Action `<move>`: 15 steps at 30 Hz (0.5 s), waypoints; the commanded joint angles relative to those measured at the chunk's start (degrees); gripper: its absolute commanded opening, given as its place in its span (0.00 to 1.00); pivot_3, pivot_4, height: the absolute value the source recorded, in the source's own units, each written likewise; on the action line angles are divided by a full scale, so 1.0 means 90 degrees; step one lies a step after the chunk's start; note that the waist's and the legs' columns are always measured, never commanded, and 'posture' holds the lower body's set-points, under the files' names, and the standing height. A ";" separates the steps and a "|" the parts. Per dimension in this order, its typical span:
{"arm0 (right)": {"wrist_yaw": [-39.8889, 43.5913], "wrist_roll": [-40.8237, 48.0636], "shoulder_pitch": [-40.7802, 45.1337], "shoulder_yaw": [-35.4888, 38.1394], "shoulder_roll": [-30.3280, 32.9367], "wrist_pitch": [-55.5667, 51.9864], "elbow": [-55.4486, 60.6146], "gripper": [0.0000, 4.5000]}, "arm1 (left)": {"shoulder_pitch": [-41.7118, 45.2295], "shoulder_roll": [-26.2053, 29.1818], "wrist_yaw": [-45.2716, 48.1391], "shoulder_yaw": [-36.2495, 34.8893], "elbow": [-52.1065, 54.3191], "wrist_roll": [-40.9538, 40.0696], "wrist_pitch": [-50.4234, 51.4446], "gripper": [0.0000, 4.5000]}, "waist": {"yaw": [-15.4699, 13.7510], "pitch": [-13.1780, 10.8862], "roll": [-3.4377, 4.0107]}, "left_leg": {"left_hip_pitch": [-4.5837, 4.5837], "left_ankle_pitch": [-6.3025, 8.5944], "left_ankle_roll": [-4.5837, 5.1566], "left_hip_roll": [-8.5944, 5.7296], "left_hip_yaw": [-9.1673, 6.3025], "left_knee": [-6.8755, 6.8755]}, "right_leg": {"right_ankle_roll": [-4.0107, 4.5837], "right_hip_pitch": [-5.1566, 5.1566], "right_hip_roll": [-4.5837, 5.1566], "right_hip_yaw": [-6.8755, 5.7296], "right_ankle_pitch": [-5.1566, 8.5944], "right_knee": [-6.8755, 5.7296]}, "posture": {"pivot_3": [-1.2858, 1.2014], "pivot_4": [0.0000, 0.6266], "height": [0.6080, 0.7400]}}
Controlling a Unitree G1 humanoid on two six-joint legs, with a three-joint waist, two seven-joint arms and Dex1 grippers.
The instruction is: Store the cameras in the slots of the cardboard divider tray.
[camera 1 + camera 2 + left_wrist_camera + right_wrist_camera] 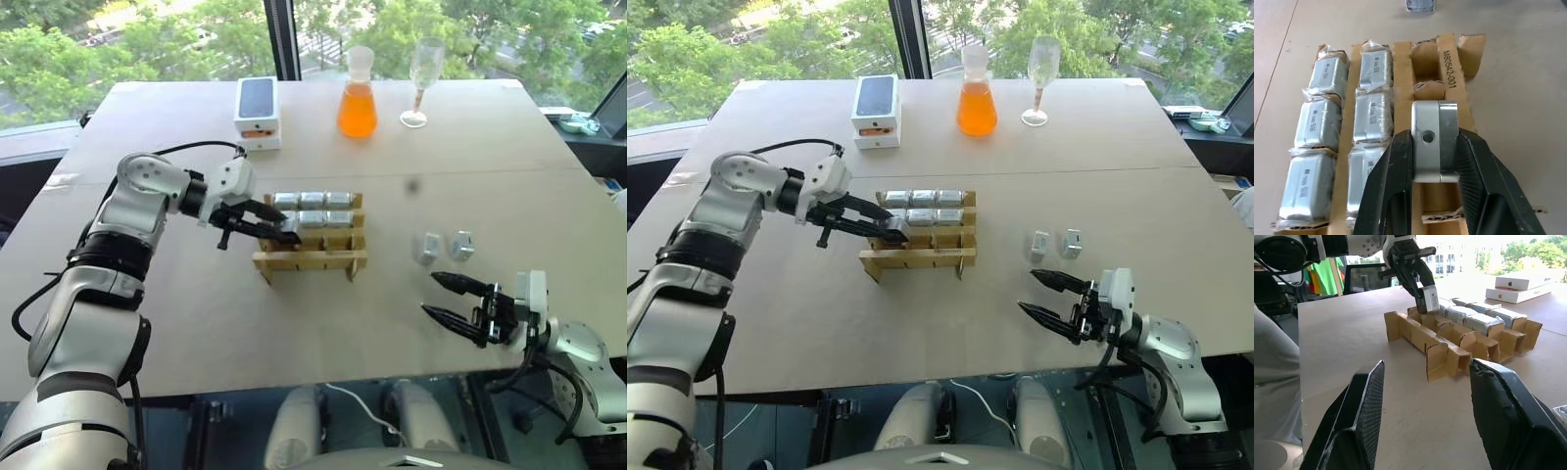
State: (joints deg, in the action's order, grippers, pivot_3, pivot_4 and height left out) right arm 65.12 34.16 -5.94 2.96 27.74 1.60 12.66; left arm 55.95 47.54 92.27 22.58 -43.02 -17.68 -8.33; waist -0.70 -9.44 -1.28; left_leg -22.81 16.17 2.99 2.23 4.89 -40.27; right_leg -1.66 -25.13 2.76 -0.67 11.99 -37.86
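The cardboard divider tray (333, 260) stands mid-table. Its back and middle rows hold several silver cameras (313, 200) in clear wrap. My left gripper (289, 233) is shut on one bare silver-grey camera (1434, 139), held just over the left end of the tray's front row (1452, 63). Two loose cameras (427, 248) (461, 245) lie on the table to the right of the tray. My right gripper (431, 294) hovers open and holding nothing in front of those two, pointing left toward the tray (1449, 352).
A white phone box (258, 111), a flask of orange liquid (358, 98) and a wine glass (421, 78) stand along the table's far side. The table's front edge runs just under my right gripper.
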 commanded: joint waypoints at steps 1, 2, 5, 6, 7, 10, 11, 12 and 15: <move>-0.0069 0.0089 -0.0033 0.0167 0.0023 0.0087 0.0334 0.60 | 0.0135 0.0285 0.0026 0.0470 -0.0029 -0.0125 -0.0045 0.15 | 0.0002 0.0000 0.0000 | 0.0000 0.0000 0.0000 0.0000 0.0000 0.0000 | 0.0000 0.0000 0.0000 0.0000 0.0000 0.0000 | 0.52 0.24 1.00; -0.0078 0.0086 -0.0062 0.0175 0.0032 0.0095 0.0345 0.60 | 0.0136 0.0356 0.0026 0.0594 0.0015 -0.0205 0.0006 0.15 | 0.0002 0.0000 0.0000 | 0.0000 0.0000 0.0001 0.0001 -0.0001 0.0000 | -0.0001 0.0000 0.0000 0.0001 0.0001 0.0000 | 0.52 0.24 1.00; -0.0107 0.0082 -0.0111 0.0198 0.0033 0.0104 0.0346 0.60 | 0.0123 0.0606 0.0026 0.1027 0.0220 -0.0517 0.0226 0.15 | 0.0004 0.0000 0.0001 | 0.0003 0.0001 0.0001 0.0001 -0.0004 0.0000 | -0.0002 0.0001 0.0000 0.0000 0.0002 -0.0001 | 0.52 0.24 1.00; -0.0115 0.0081 -0.0116 0.0202 0.0030 0.0104 0.0343 0.60 | 0.0113 0.0689 0.0026 0.1168 0.0292 -0.0621 0.0252 0.15 | 0.0002 0.0000 0.0000 | 0.0003 0.0001 0.0001 0.0001 -0.0002 0.0000 | -0.0005 0.0000 0.0000 0.0002 0.0004 -0.0002 | 0.52 0.24 1.00; -0.0116 0.0073 -0.0122 0.0202 0.0026 0.0116 0.0335 0.60 | 0.0107 0.0724 0.0026 0.1236 0.0304 -0.0673 0.0255 0.15 | 0.0001 -0.0001 -0.0004 | 0.0002 0.0001 0.0001 0.0001 -0.0003 0.0000 | -0.0015 -0.0001 0.0000 0.0002 0.0010 -0.0002 | 0.52 0.24 1.00; -0.0136 0.0067 -0.0114 0.0198 0.0017 0.0124 0.0337 0.60 | 0.0124 0.0698 0.0026 0.1281 0.0128 -0.0594 0.0081 0.15 | 0.0002 -0.0001 -0.0004 | 0.0002 0.0001 0.0002 0.0002 -0.0001 0.0000 | -0.0014 0.0000 0.0002 0.0003 0.0010 -0.0001 | 0.52 0.24 1.00; -0.0137 0.0070 -0.0108 0.0198 0.0019 0.0122 0.0336 0.60 | 0.0140 0.0650 0.0026 0.1242 0.0036 -0.0540 0.0019 0.15 | 0.0002 -0.0001 -0.0004 | 0.0001 0.0002 0.0003 0.0002 -0.0001 0.0000 | -0.0014 0.0000 0.0001 0.0003 0.0010 0.0001 | 0.52 0.24 1.00; -0.0138 0.0072 -0.0097 0.0201 0.0024 0.0119 0.0332 0.60 | 0.0153 0.0619 0.0026 0.1225 -0.0027 -0.0490 -0.0043 0.15 | 0.0000 -0.0001 -0.0004 | 0.0002 0.0002 0.0004 0.0002 0.0000 0.0000 | -0.0014 0.0000 0.0001 0.0003 0.0010 0.0001 | 0.52 0.24 1.00; -0.0152 0.0067 -0.0053 0.0199 0.0026 0.0113 0.0312 0.60 | 0.0196 0.0424 0.0026 0.1053 -0.0279 -0.0303 -0.0239 0.15 | -0.0006 -0.0001 -0.0004 | 0.0002 0.0003 0.0004 0.0001 -0.0001 0.0000 | -0.0014 0.0000 0.0001 0.0003 0.0010 0.0000 | 0.52 0.24 1.00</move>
State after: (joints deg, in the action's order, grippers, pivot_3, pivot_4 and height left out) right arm 63.96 34.16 -6.93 3.24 27.77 1.61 13.66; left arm 57.50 51.87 92.05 32.57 -44.35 -21.92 -9.26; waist -0.76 -9.44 -1.32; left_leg -22.79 16.19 3.02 2.24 4.90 -40.27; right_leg -1.79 -25.14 2.77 -0.65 12.08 -37.87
